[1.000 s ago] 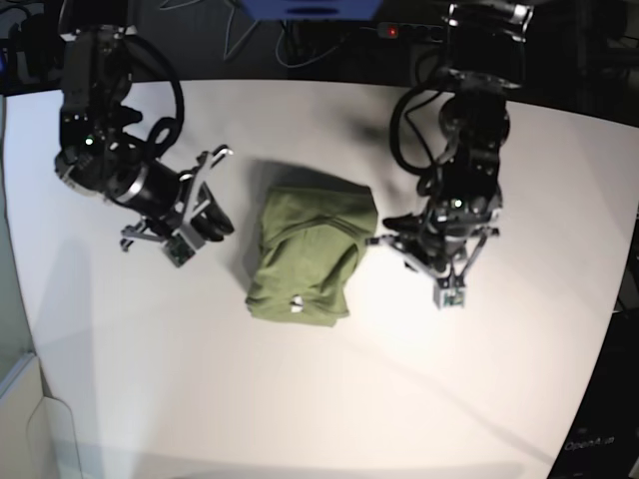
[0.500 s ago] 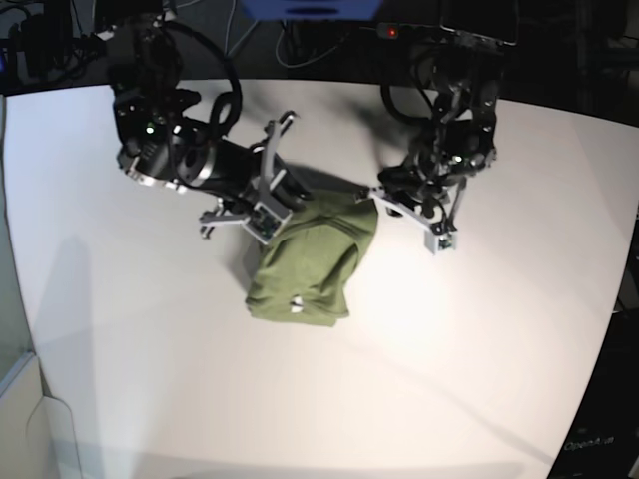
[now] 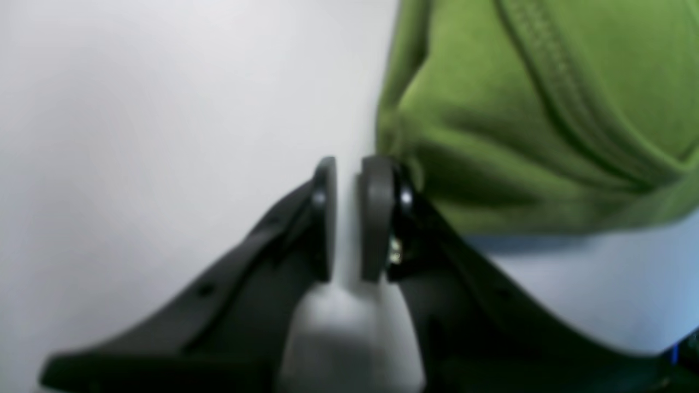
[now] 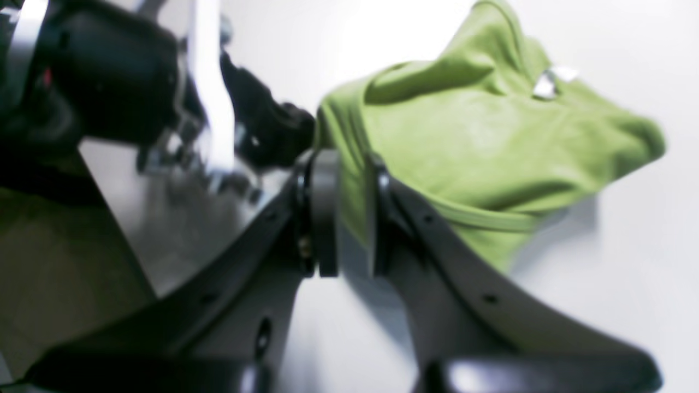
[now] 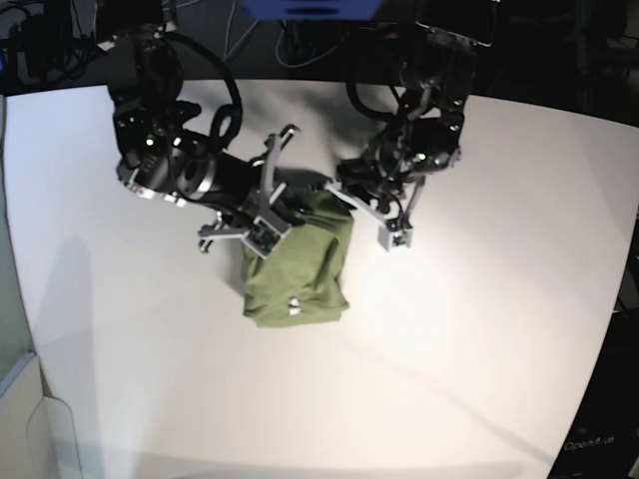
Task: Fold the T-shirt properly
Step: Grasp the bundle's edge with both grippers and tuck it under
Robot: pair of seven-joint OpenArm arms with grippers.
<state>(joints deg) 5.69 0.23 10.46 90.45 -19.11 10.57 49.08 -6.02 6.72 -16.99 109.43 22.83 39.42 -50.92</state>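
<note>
The olive-green T-shirt [image 5: 298,269] lies folded into a small bundle in the middle of the white table [image 5: 479,329], its white tag [image 5: 296,306] near the front edge. My right gripper [image 5: 293,212] presses into the bundle's far left corner. In the right wrist view its fingers [image 4: 326,213] stand almost together and green cloth [image 4: 480,142] shows in the narrow slit; I cannot tell whether it is pinched. My left gripper [image 5: 334,188] sits at the far right corner. Its fingers [image 3: 377,218] are nearly shut with bare table between them, and the shirt [image 3: 546,109] touches the outer side of one.
Dark cables, a blue object [image 5: 310,8] and a power strip with a red light [image 5: 391,30] lie beyond the table's far edge. The table's left edge [image 5: 12,299] drops away. The two grippers stand close to each other over the shirt's far edge.
Both arms have swung in from the sides to the shirt's far corners. The far right corner has been pushed inward, so the bundle is narrower there.
</note>
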